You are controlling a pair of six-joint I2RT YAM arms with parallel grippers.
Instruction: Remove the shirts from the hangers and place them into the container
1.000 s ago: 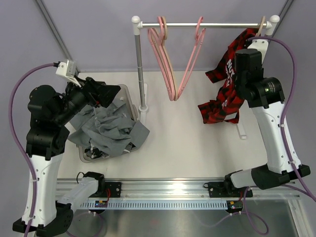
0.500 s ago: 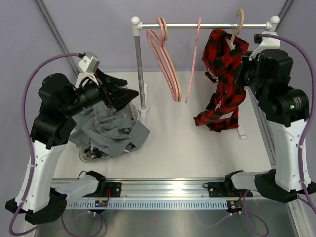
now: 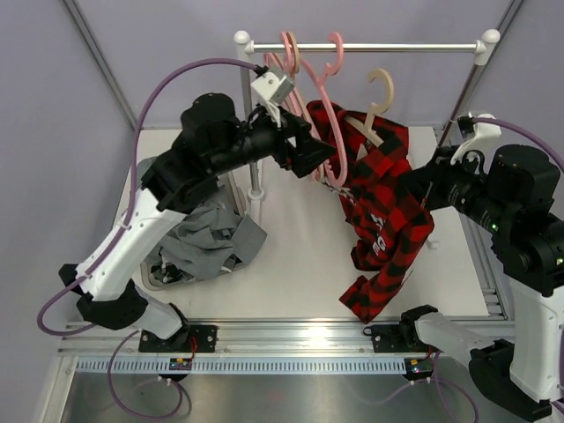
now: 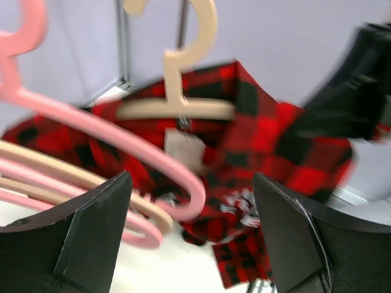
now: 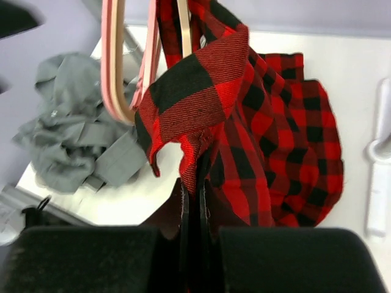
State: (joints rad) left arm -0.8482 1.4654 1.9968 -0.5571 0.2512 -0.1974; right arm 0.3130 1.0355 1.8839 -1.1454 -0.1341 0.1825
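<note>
Evidently the task is nearing its end: empty hangers [image 3: 291, 55] are hanging at the left end of the rail [image 3: 414, 46], and a grey shirt [image 3: 207, 238] is spilling over the container [image 3: 152, 275] beside the rail's left post. The red-and-black plaid shirt [image 3: 383, 220] is dangling below the rail, still on its tan hanger [image 3: 377, 101]. The right end effector [image 5: 195, 201] is pinching its cloth. The left end effector [image 4: 190, 201] is gaping wide before that hanger, with the pink hangers crowding its approach.

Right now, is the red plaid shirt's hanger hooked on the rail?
No, in the top view the tan hanger has its hook hanging free below the rail.
</note>
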